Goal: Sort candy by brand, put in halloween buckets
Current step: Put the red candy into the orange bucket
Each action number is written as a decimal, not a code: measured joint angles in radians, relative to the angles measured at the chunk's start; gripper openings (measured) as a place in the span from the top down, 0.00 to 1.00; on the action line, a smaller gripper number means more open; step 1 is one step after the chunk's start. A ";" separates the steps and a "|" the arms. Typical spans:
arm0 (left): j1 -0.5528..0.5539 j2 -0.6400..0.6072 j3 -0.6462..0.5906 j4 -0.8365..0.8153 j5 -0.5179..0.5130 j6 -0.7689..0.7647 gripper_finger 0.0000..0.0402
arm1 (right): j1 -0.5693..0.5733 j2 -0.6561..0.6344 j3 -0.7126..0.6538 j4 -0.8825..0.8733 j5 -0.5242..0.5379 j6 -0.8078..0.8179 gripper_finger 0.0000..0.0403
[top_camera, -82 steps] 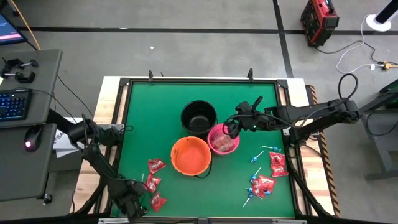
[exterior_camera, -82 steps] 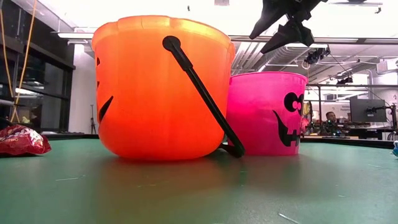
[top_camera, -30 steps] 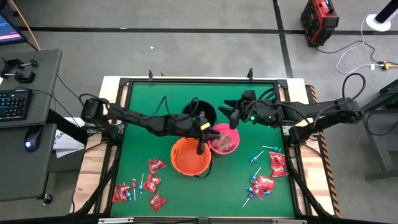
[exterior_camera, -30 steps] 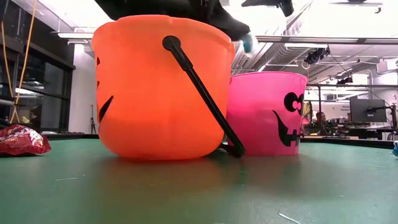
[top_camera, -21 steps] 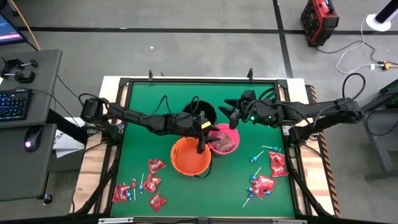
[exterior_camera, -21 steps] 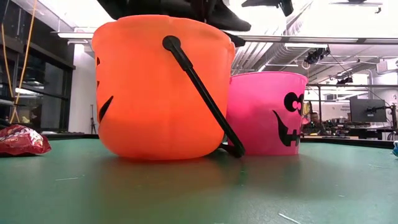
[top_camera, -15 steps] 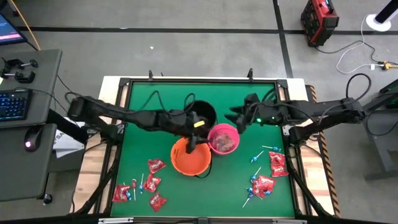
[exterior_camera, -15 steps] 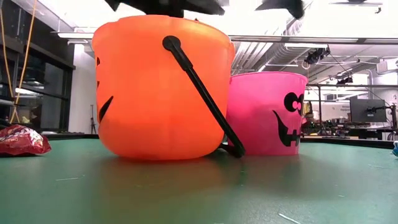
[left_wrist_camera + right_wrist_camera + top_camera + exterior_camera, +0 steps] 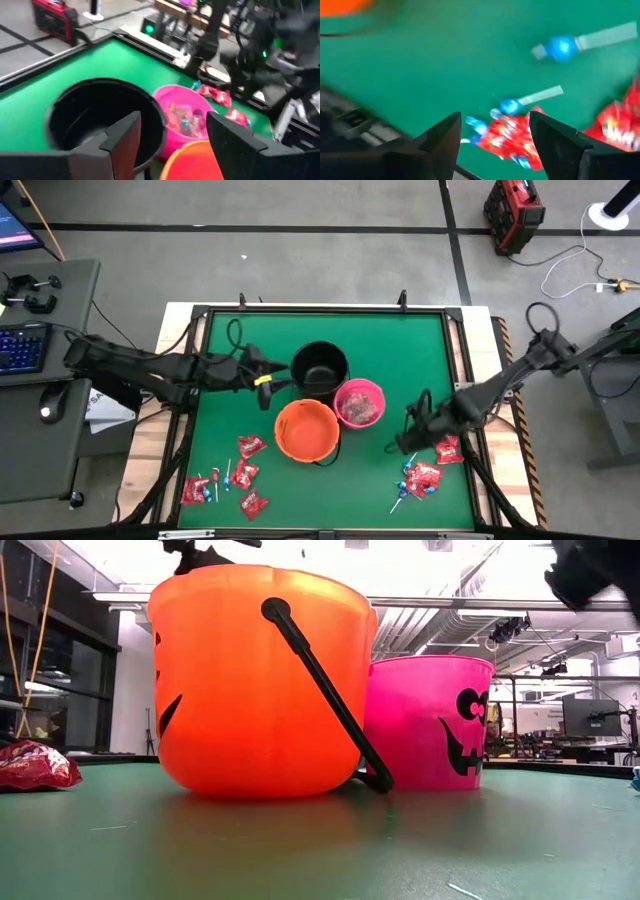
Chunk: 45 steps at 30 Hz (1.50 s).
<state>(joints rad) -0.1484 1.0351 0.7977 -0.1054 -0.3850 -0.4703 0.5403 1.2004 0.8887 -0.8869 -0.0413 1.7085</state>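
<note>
Below, the right hand (image 9: 492,137) hovers spread over red packets (image 9: 512,137) and blue lollipops (image 9: 510,106).

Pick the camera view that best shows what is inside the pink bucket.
The left wrist view: it looks down into the pink bucket, showing wrapped candy pieces inside. The high view also sees into it, with less detail of the contents. The low view shows only its outer wall and painted face. The right wrist view misses it.
</note>
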 joint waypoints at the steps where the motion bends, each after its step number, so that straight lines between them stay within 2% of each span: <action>1: -0.005 -0.017 -0.016 -0.003 -0.018 -0.014 0.47 | 0.022 0.013 -0.031 0.025 -0.011 0.055 0.44; 5: -0.013 -0.048 -0.036 -0.014 -0.052 -0.030 0.47 | 0.087 0.051 -0.112 0.098 -0.100 0.214 0.44; 9: -0.013 -0.042 -0.036 -0.016 -0.052 -0.026 0.47 | 0.134 0.077 -0.154 0.116 -0.218 0.283 0.44; 15: -0.012 -0.033 -0.037 -0.020 -0.053 -0.026 0.47 | 0.156 0.139 -0.159 0.162 -0.228 0.311 0.44; 20: -0.012 -0.024 -0.038 -0.037 -0.051 -0.034 0.47 | 0.154 0.234 -0.159 0.200 -0.294 0.289 0.44; 27: -0.012 -0.006 -0.038 -0.030 -0.045 -0.034 0.47 | 0.153 0.326 -0.155 0.236 -0.315 0.280 0.45; 29: -0.012 -0.002 -0.038 -0.036 -0.044 -0.035 0.47 | 0.154 0.334 -0.153 0.231 -0.315 0.265 0.50; 31: -0.012 0.001 -0.038 -0.030 -0.044 -0.035 0.47 | 0.155 0.335 -0.144 0.205 -0.309 0.248 0.60; 35: -0.012 0.002 -0.038 -0.033 -0.044 -0.034 0.47 | 0.155 0.325 -0.089 0.054 -0.270 0.177 0.90; 36: -0.012 0.002 -0.038 -0.033 -0.044 -0.034 0.47 | 0.155 0.320 -0.064 0.021 -0.263 0.152 0.94; 41: -0.012 0.002 -0.038 -0.033 -0.044 -0.031 0.47 | 0.144 0.288 0.109 -0.211 -0.241 0.043 0.95; 43: -0.012 0.002 -0.038 -0.033 -0.044 -0.025 0.47 | 0.137 0.272 0.196 -0.291 -0.164 0.037 0.97; 45: -0.012 0.002 -0.038 -0.033 -0.044 -0.025 0.47 | 0.129 0.254 0.272 -0.339 -0.028 0.037 0.98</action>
<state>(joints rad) -0.1608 1.0370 0.7597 -0.1383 -0.4290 -0.4953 0.6696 1.4547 1.1609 -1.2259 -0.0697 1.7451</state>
